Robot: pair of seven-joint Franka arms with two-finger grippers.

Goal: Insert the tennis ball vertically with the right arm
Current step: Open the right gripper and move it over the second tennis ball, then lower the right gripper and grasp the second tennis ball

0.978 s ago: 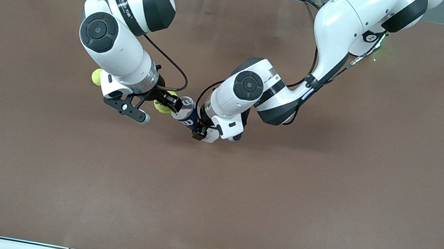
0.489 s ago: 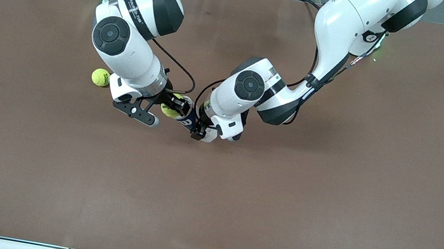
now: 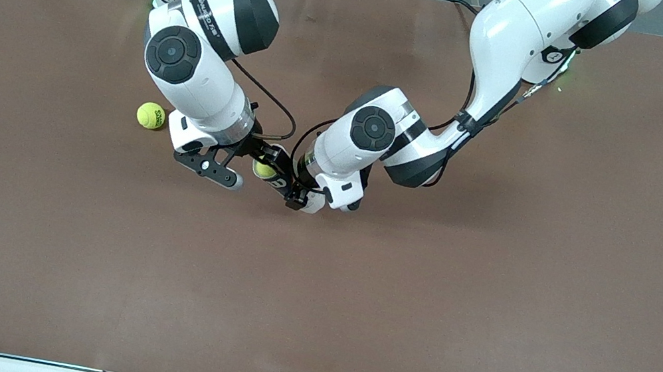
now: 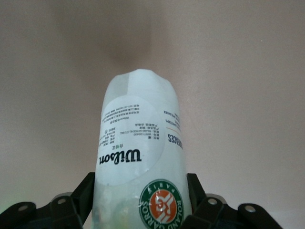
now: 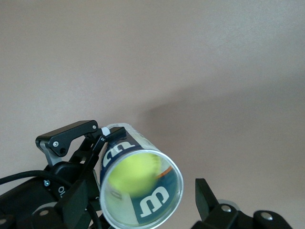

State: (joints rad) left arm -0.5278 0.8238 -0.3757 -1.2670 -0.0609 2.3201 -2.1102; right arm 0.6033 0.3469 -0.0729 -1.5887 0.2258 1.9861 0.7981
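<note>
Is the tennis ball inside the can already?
Inside. The right wrist view shows the tennis ball through the open mouth of the can, past the rim.

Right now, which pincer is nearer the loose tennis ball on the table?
Right. The right pincer sits at the Wilson ball can's mouth, nearer the loose tennis ball; the left pincer grips the can farther away.

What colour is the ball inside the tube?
Yellow-green. The ball sits inside the clear tube, seen best in the right wrist view.
</note>
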